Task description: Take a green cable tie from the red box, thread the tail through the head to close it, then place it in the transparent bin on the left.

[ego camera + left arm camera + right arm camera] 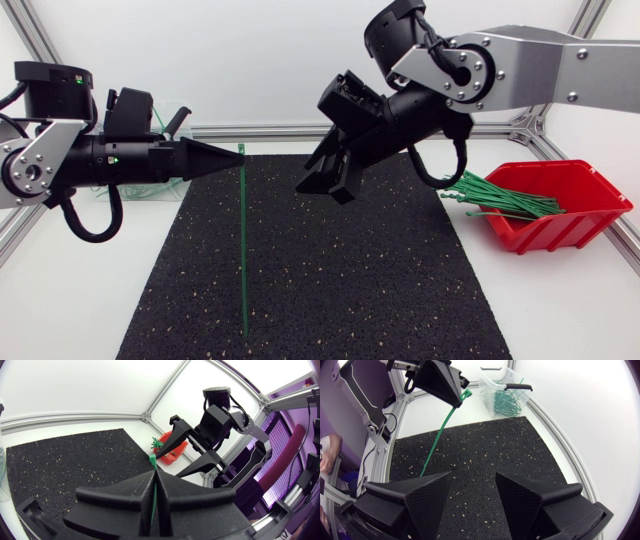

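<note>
While left gripper clamps a green cable tie, right gripper spread, empty.

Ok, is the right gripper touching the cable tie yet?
Apart. The head view shows bare mat between the open right gripper and the tie, which hangs from the left gripper.

Green cable tie straight, unlooped — pinched at its head, tail hanging, red box holding more, transparent bin with several.
</note>
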